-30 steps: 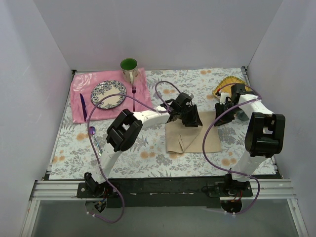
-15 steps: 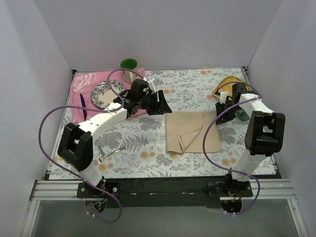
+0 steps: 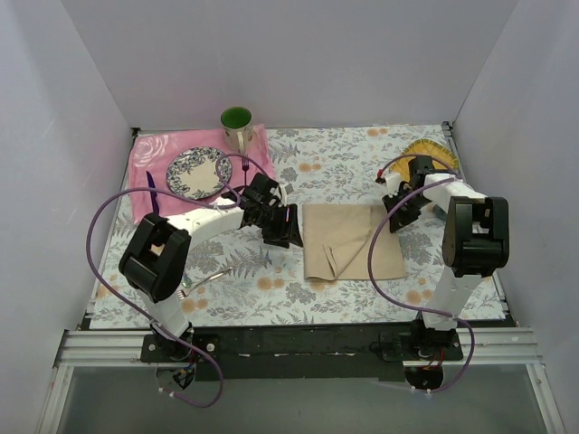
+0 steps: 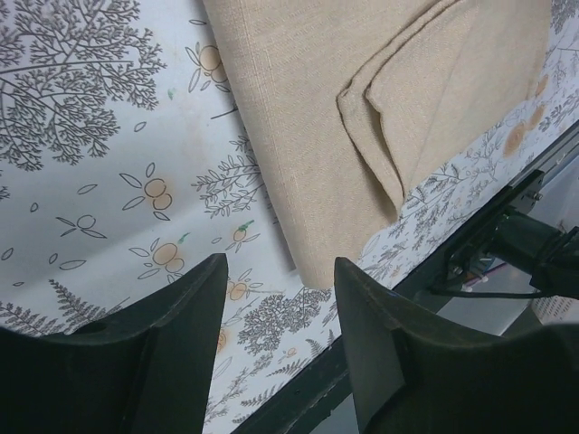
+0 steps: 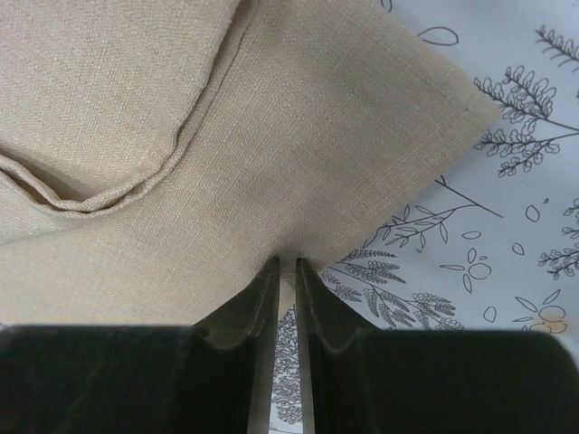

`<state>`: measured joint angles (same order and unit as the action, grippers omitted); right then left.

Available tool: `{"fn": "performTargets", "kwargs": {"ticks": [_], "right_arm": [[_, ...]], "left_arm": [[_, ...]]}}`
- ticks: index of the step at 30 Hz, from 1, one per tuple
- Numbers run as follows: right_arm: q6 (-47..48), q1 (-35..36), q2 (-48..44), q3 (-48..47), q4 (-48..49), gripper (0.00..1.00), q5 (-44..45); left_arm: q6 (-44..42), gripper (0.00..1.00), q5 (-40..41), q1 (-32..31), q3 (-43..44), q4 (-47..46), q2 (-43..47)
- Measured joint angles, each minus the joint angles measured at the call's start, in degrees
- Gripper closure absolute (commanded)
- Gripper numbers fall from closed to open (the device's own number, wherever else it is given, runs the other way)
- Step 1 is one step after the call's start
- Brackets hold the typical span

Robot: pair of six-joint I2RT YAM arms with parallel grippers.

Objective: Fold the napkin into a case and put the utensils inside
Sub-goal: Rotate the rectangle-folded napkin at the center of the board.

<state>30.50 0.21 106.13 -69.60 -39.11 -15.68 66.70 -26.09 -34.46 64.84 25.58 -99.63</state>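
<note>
The beige napkin (image 3: 351,242) lies partly folded on the flowered tablecloth, with a flap folded over its middle. My left gripper (image 3: 291,231) hangs open just off the napkin's left edge; in the left wrist view (image 4: 280,276) its jaws stand wide apart over bare tablecloth, with the napkin (image 4: 362,108) beyond them. My right gripper (image 3: 391,211) is at the napkin's far right corner; in the right wrist view (image 5: 286,264) its jaws are pinched on the napkin's (image 5: 181,136) edge. The pale fork (image 3: 208,278) lies near the left arm. The spoon is hidden.
A pink mat (image 3: 145,161) at the back left holds a patterned plate (image 3: 197,172), a green cup (image 3: 237,122), a purple fork (image 3: 245,167) and a dark purple utensil (image 3: 151,194). A yellow object (image 3: 434,149) sits at the back right. Grey walls enclose the table.
My left arm moved left off the napkin to just beside its left edge, open. My right gripper moved down onto the napkin's far right corner.
</note>
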Motion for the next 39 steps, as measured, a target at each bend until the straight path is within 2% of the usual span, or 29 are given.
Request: {"fn": "performTargets", "kwargs": {"ticks": [5,7,12,15,18,19,23,33,38,39], "right_arm": [[4.20,1.79,-2.91,3.74,2.54,0.84,1.33],[5.51,3.67,-4.48,5.84,2.56,0.84,0.31],[7.80,9.40,-5.97,8.20,-1.68,0.81,-6.67],[9.01,10.21,-5.66,8.07,-6.38,0.80,-11.50],[9.44,9.38,-5.55,6.21,-10.78,0.80,-14.84],[9.51,8.81,-5.55,4.92,-11.98,0.80,-15.67],[9.81,5.97,-5.18,-1.20,-14.16,0.79,-17.20],[11.10,0.57,-2.86,-5.29,-15.28,0.74,-14.84],[9.49,0.59,0.22,-7.85,-13.25,0.61,-12.61],[8.96,0.63,1.01,-8.41,-12.87,0.59,-12.31]], "left_arm": [[0.81,0.50,-0.55,1.90,-0.48,-0.90,-0.44],[1.40,0.53,-0.96,2.62,-1.49,-1.88,-0.44],[3.17,0.62,-1.46,2.34,-2.67,-2.78,-1.79],[3.43,0.67,-1.60,2.03,-3.28,-3.98,-3.08],[3.63,0.75,-1.60,1.99,-4.00,-4.24,-3.89],[3.69,0.82,-1.55,1.99,-4.00,-4.33,-4.15],[3.08,1.00,-0.46,1.99,-3.96,-4.39,-4.92],[-5.92,1.00,6.01,2.29,4.85,1.18,-10.27],[-14.08,1.00,9.16,3.93,15.61,3.15,-16.90],[-16.20,0.90,9.84,4.46,18.32,3.13,-18.58]]}}
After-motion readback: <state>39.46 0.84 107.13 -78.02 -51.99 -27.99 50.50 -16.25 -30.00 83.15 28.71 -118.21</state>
